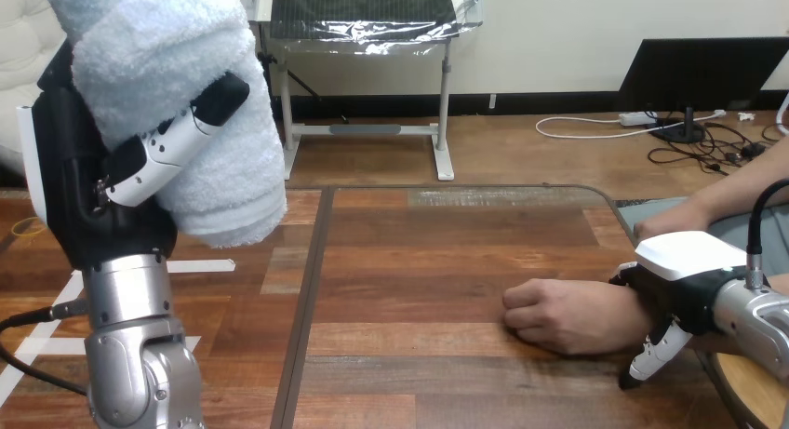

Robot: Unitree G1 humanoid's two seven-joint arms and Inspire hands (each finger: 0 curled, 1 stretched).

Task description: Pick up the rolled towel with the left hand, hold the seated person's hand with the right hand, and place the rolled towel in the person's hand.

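Rolled towel (186,94): pale, raised above the tabletop's (447,261) left edge, left hand (70,168) fingers wrapped around it.
Person's hand (563,315): fist near the right edge; right hand (688,266) fingers curled over the person's wrist (621,319).

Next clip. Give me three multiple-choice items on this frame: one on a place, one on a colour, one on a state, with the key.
1. Where is the rolled towel?
A. Lying flat at the view's middle.
B. Raised in the left hand at the view's left.
C. Down at the view's right edge.

2. What colour is the rolled towel?
A. Red.
B. Dark green.
C. Pale whitish blue.

3. How is the person's hand?
A. Closed in a fist, resting on the table.
B. Open, palm up.
C. Lifted, gripping the towel.

Key:
1 B: the left hand's fingers curl round the towel well above the table.
2 C: its fluffy surface is pale throughout.
3 A: the fingers are tucked in and the hand lies on the wood.
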